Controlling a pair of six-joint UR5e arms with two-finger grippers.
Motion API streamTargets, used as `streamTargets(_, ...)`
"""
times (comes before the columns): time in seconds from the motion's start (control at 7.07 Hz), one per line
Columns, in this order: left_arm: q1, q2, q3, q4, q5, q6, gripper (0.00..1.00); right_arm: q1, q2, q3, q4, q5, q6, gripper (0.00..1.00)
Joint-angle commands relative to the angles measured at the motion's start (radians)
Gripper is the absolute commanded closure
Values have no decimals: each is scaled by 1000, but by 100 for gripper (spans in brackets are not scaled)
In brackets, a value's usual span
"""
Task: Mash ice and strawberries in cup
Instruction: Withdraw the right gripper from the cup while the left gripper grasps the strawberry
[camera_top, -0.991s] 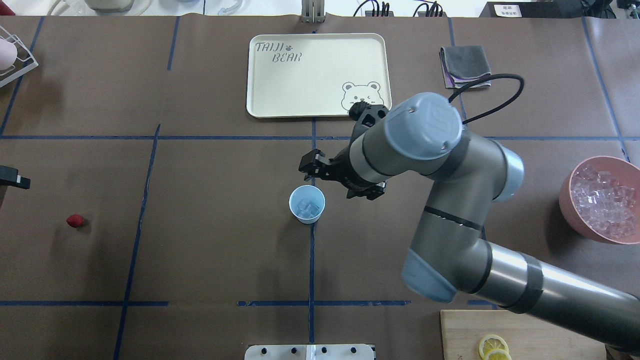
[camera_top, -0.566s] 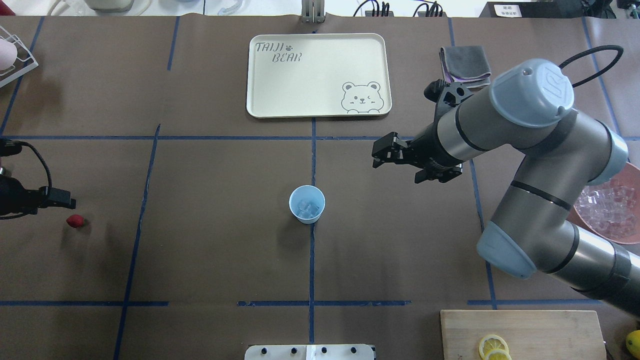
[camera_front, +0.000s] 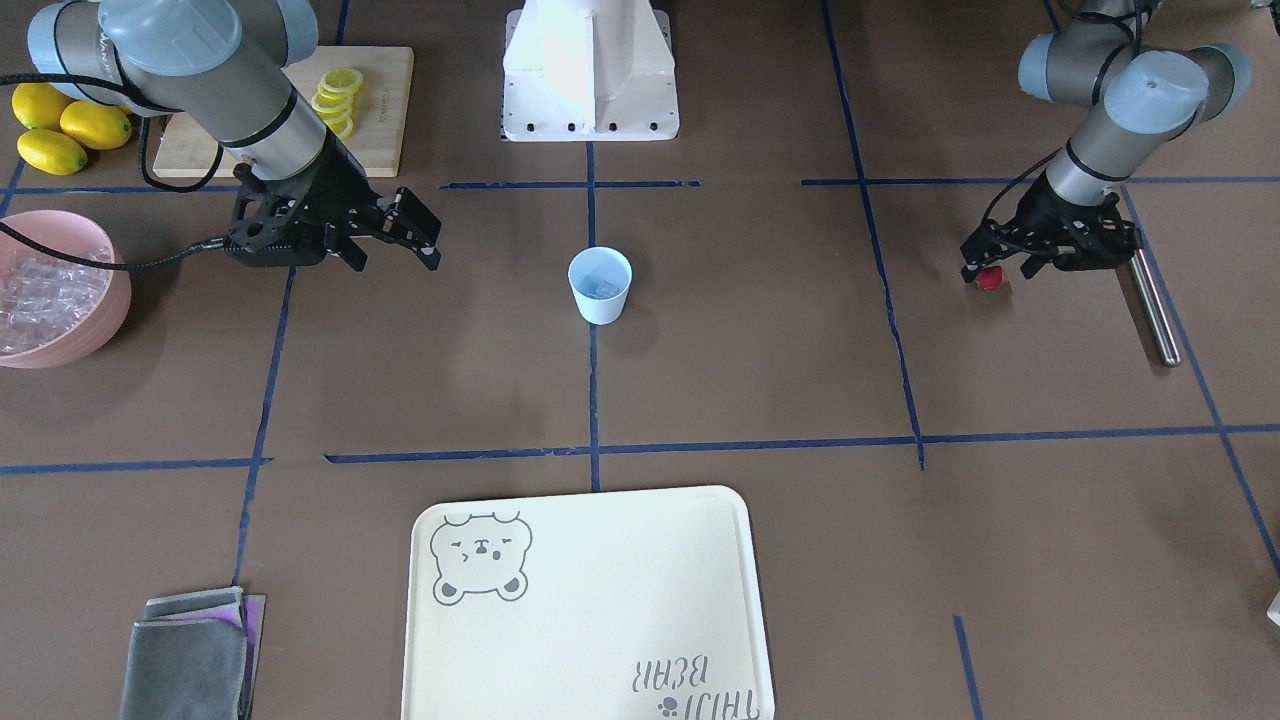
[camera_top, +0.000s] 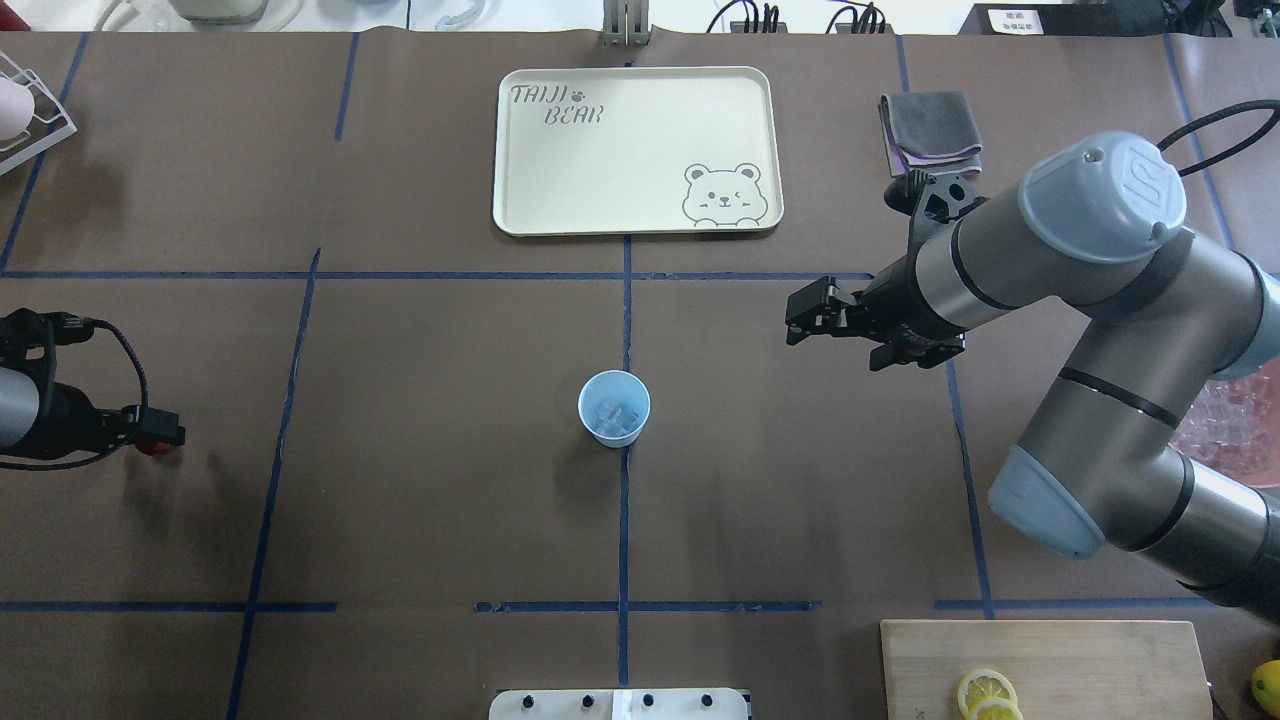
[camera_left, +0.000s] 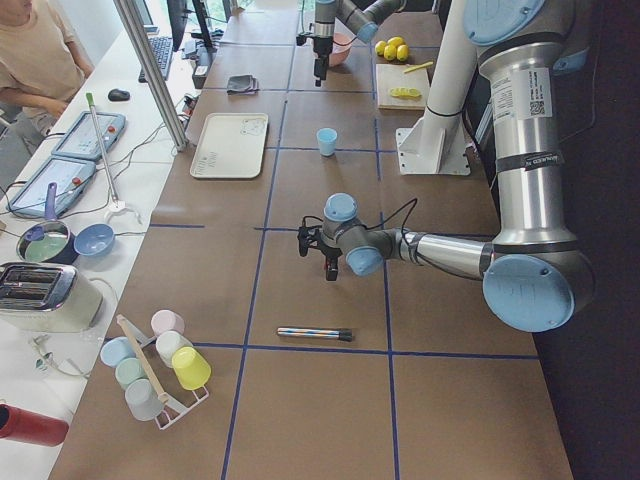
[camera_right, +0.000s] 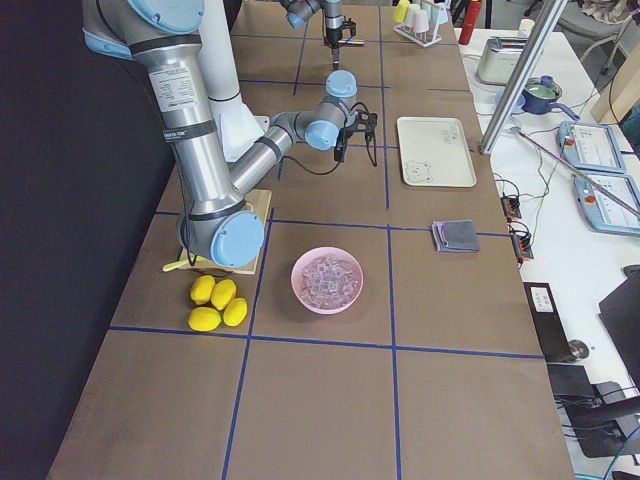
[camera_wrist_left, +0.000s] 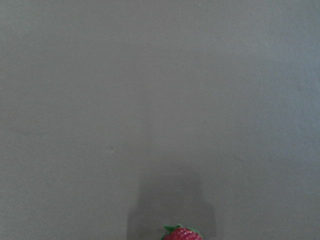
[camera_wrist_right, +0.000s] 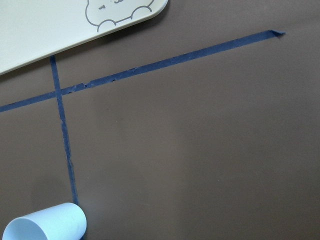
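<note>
Brown table (camera_top: 400, 500), taped into blue squares. Cup (camera_top: 614, 408) stands at centre, upright, long axis vertical, mouth up, with ice (camera_top: 618, 420) already inside. Strawberry (camera_front: 989, 278) not yet added: it lies on the table at 9 o'clock from the cup, well apart, too small to read which way it points. Left gripper (camera_front: 998, 272) hangs directly over it; still open, it has not clamped yet. Right gripper (camera_top: 832, 345), at 2 o'clock, is spread and empty. Judged outstanding: berry transfer, then mashing.

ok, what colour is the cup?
Pale light blue, plain sides: the cup shows best in the exterior front-facing view.
</note>
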Motion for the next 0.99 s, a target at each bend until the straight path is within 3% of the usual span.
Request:
streamTargets(0.0, 10, 1, 1, 2, 0, 0, 36, 0, -8, -1, 2, 0, -1, 0)
streamTargets(0.14, 10, 2, 1, 3, 0, 0, 74, 0, -8, 1, 3, 0, -1, 0)
streamTargets(0.28, 9, 1, -1, 5, -2, 4, 97, -2, -5, 4, 3, -2, -1, 0)
streamTargets(0.57, 7, -4, -24, 5, -5, 4, 100, -2, -9, 3, 3, -8, -1, 0)
streamTargets(0.85, 10, -59, -192, 84, -47, -16, 100, 1, -28, 10, 6, -5, -1, 0)
